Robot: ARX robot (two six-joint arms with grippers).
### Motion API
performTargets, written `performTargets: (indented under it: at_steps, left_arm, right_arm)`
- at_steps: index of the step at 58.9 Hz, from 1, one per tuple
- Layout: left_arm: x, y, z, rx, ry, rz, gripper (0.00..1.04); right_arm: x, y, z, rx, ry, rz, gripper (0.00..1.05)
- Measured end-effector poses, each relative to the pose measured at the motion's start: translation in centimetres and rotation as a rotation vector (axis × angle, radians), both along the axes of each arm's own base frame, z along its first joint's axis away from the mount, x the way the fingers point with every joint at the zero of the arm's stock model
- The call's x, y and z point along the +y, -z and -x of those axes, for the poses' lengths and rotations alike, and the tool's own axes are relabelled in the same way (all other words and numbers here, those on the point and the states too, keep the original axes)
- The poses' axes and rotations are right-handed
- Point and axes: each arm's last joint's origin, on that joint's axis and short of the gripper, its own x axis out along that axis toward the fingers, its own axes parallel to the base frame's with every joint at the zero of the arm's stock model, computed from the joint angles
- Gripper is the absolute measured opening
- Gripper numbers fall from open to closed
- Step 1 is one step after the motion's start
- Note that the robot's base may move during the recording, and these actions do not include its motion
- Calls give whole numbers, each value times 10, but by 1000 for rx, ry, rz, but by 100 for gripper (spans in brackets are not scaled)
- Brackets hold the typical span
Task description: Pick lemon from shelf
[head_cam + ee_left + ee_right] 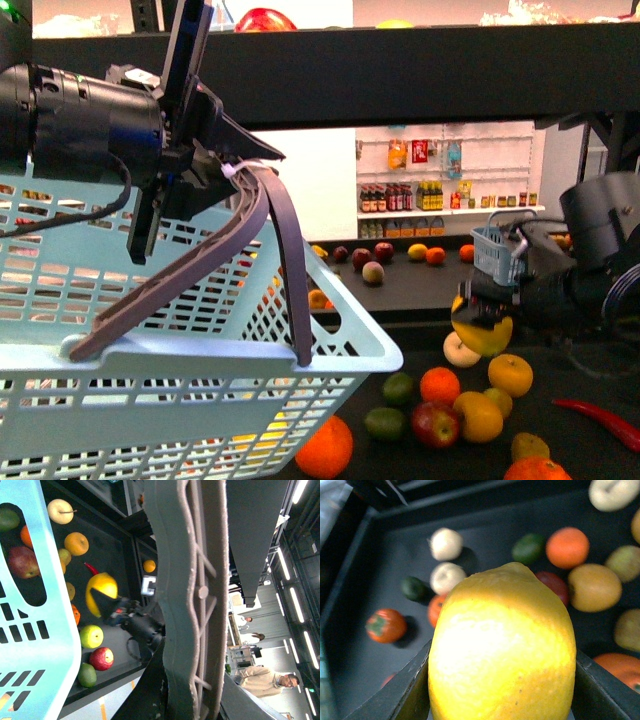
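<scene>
On my front feed the black shelf [420,70] fills the scene, its upper tray edge running across the top and a lower tray [400,290] spread with loose fruit. Behind it stand white wall shelves [450,210] of bottles; their labels are too small for me to read.

The pale blue basket [150,380] hangs on the left, tilted, near my camera. Its two grey handles [275,260] rise together into the left pincer [232,168], which is clamped on them.

The right pincer [482,318] is closed on the lemon [486,336], held off the tray just above a pale apple [460,350] and an orange [439,385]. On the right wrist feed the lemon [502,645] sits squeezed between both dark fingers [405,690], touching each. A red chilli [600,420] lies at the tray's right.
</scene>
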Motion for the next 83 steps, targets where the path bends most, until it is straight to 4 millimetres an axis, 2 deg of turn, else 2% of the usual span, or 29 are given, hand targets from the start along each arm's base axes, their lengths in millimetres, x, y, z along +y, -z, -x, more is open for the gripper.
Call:
performTargets:
  at_steps: [5,9,14,18,23,34,39,51,61,73,83]
  left_arm:
    - [0,0,0,0,0,0,10]
    - [0,0,0,0,0,0,10]
    - [0,0,0,0,0,0,10]
    - [0,0,0,0,0,0,10]
    - [0,0,0,0,0,0,10]
    - [0,0,0,0,0,0,10]
    - [0,0,0,0,0,0,10]
    - [0,0,0,0,0,0,10]
    - [0,0,0,0,0,0,10]
    - [0,0,0,0,0,0,10]
    - [0,0,0,0,0,0,10]
  right_arm:
    - [7,-44,15,-64,-76,-94,64]
    - [16,-70,27,-102,-132,-141,64]
    - [31,-92,42,-123,-194,-183,64]
    - [43,-97,51,-116,-234,-205,64]
    - [58,-92,60,-89,-275,-216,64]
    - [88,-62,77,6,-343,-227,64]
    - [99,-58,81,15,-359,-224,64]
    - [111,-54,83,25,-378,-212,64]
    - [122,-37,76,52,-363,-174,64]
    - [126,-39,71,35,-355,-166,64]
    - [129,-47,69,-1,-352,-163,88]
